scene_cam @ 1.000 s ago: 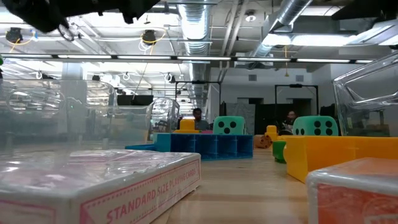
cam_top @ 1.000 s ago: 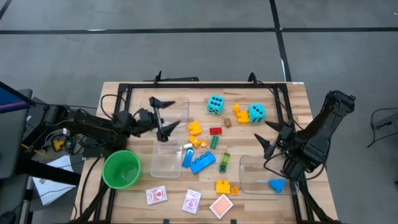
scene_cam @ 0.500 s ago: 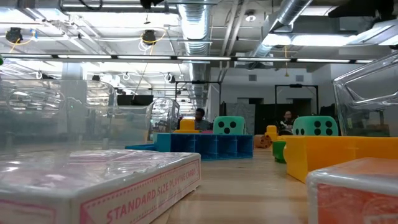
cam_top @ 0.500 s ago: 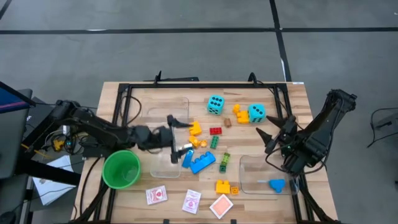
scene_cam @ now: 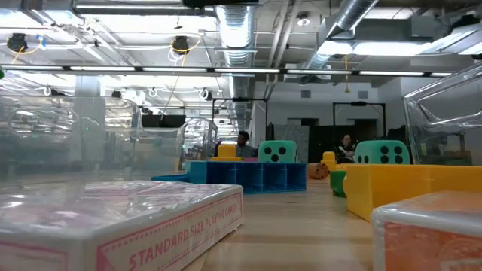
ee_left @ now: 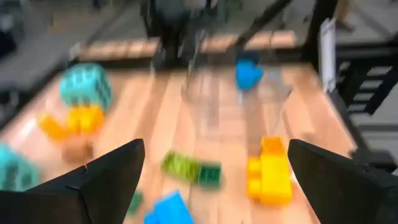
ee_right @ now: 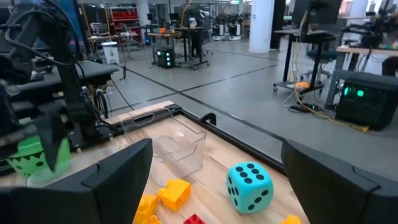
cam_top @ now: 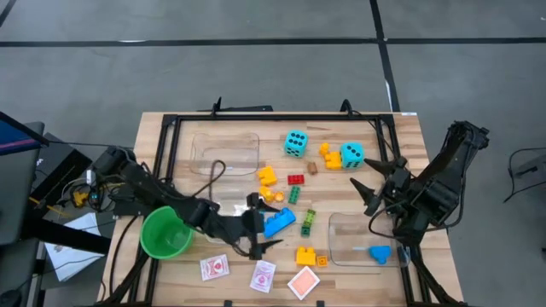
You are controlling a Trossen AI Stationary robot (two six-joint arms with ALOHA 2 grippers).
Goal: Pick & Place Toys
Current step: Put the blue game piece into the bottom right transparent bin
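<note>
Overhead arrangement, left to right. The green cup stands near the table's left edge, beside the left arm. The left gripper, fingers spread and empty, hangs low over the table's centre-front, just beside the large blue brick. Behind it a clear bin occupies the left-rear corner inside the black frame. Three playing-card packs line the front edge. Small bricks crowd the middle; a yellow brick lies nearer the front. Two cyan dice sit toward the rear, with bare wood behind them. A second clear bin at front right holds a blue piece. The right gripper, open and empty, hovers beside that bin near the right edge.
</note>
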